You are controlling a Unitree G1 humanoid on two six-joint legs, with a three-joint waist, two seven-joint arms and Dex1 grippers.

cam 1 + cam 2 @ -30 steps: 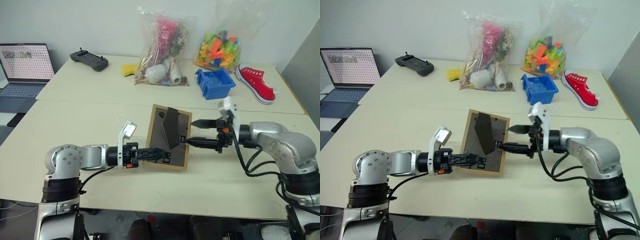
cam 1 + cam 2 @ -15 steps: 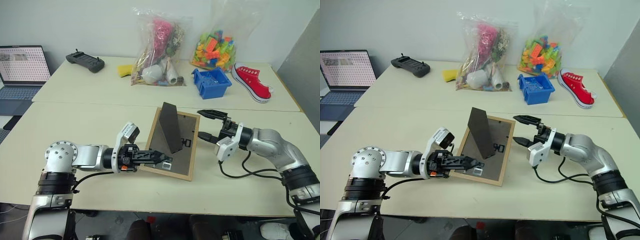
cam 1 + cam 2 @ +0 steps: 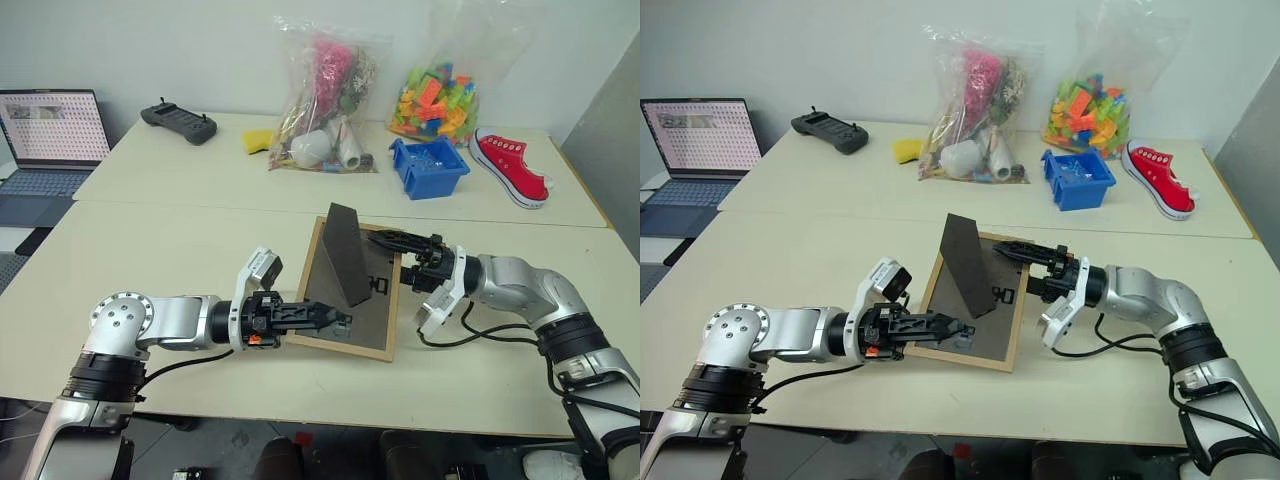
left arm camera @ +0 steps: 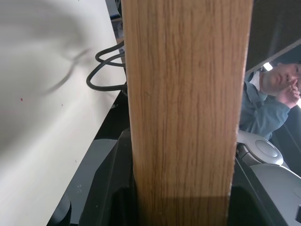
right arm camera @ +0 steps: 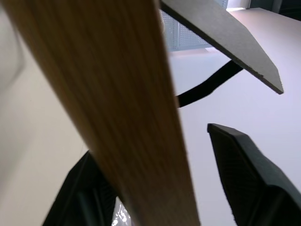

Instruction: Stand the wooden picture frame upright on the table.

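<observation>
The wooden picture frame (image 3: pixel 365 318) is tilted over the table (image 3: pixel 180 245), near the front. Its dark back panel faces me and its stand (image 3: pixel 345 258) is folded out. My left gripper (image 3: pixel 335 318) is shut on the frame's near-left rail, and in the left wrist view that light-wood rail (image 4: pixel 183 108) sits between the black fingers (image 4: pixel 110 193). My right gripper (image 3: pixel 392 256) is open astride the right rail. In the right wrist view one finger (image 5: pixel 244 174) stands clear of the wood (image 5: pixel 117 94), and the stand (image 5: pixel 221 33) shows beyond.
A laptop is off the table's left edge. On the far table section are a black controller (image 3: pixel 178 122), a bag of toys (image 3: pixel 320 100), a bag of coloured blocks (image 3: pixel 440 92), a blue bin (image 3: pixel 430 166) and a red shoe (image 3: pixel 512 166). A person (image 4: pixel 270 89) shows in the left wrist view.
My right gripper drew back from the frame, then returned to its right rail with the fingers narrower. My left wrist rolled and the frame tilted with it.
</observation>
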